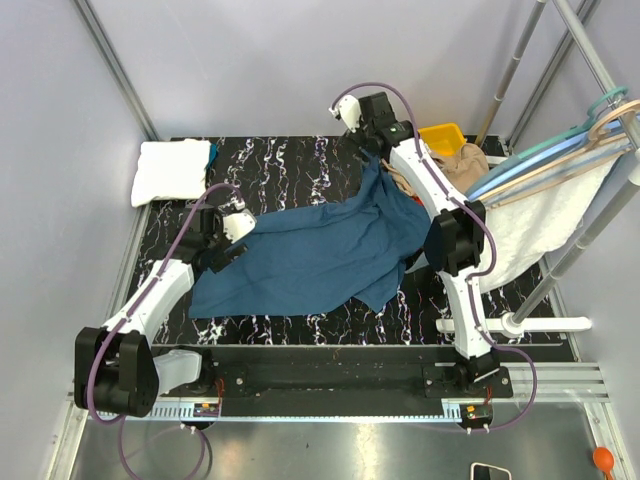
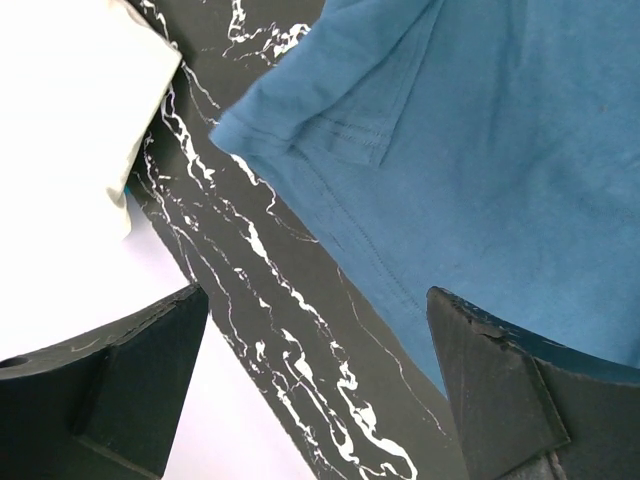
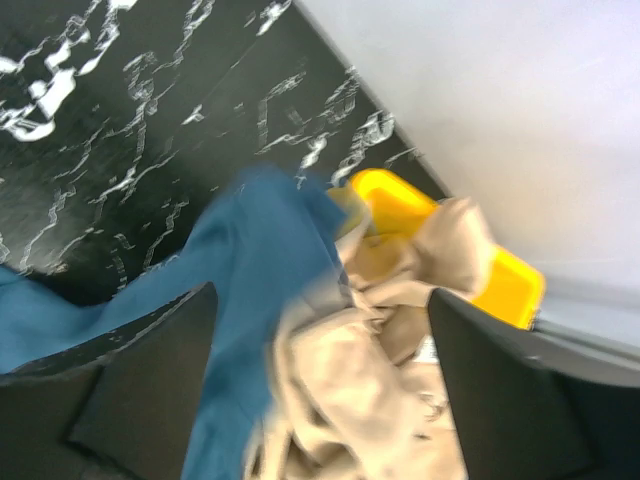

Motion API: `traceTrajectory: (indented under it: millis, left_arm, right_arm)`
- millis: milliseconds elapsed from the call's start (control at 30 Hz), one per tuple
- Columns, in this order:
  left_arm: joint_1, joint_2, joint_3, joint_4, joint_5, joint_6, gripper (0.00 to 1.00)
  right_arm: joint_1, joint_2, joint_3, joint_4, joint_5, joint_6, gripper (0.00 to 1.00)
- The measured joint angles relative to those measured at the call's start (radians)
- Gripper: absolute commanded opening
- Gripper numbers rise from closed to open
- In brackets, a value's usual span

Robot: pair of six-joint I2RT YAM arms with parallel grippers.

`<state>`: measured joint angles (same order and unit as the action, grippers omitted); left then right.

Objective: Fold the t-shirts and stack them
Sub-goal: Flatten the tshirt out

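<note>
At centre of the table (image 1: 280,160), teal t-shirt (image 1: 310,255) lies spread, probably for folding. Right gripper (image 3: 320,300), jaws apart, hovers over its 1 o'clock corner; left gripper (image 2: 310,300), also apart, at its 9 o'clock hem.

one teal tee (image 1: 320,255), one folded white tee (image 1: 172,170), one tan tee (image 1: 470,160), one yellow bin (image 1: 441,132)
</note>
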<state>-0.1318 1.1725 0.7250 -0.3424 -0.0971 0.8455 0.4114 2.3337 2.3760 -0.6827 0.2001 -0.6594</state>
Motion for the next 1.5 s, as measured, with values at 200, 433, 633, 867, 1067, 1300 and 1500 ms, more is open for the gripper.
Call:
traceTrajectory:
  millis: [200, 433, 633, 867, 1067, 1300, 1500]
  left_arm:
    - [0.0, -0.001, -0.016, 0.019, -0.021, -0.004, 0.98]
    - [0.0, -0.025, -0.032, 0.021, -0.024, -0.012, 0.98]
    - [0.0, -0.09, -0.032, -0.015, -0.02, -0.011, 0.98]
    - [0.0, -0.121, -0.032, -0.033, -0.023, 0.016, 0.98]
    - [0.0, -0.121, -0.037, -0.048, -0.023, 0.019, 0.98]
    - [0.0, -0.107, -0.073, -0.061, -0.023, 0.019, 0.98]
    - [0.0, -0.104, -0.074, -0.063, -0.023, 0.019, 0.98]
  right_arm:
    - [0.002, -0.023, -0.126, -0.008, -0.026, 0.023, 1.0]
    - [0.034, -0.254, -0.463, -0.012, -0.062, 0.037, 1.0]
    - [0.177, -0.629, -0.869, -0.008, -0.107, 0.031, 0.96]
    - [0.258, -0.848, -1.192, -0.064, -0.238, 0.039, 0.87]
    - [0.307, -0.852, -1.347, -0.109, -0.303, 0.069, 0.84]
    - [0.418, -0.853, -1.431, -0.1, -0.36, 0.117, 0.82]
    - [0.423, -0.838, -1.468, -0.04, -0.377, 0.13, 0.8]
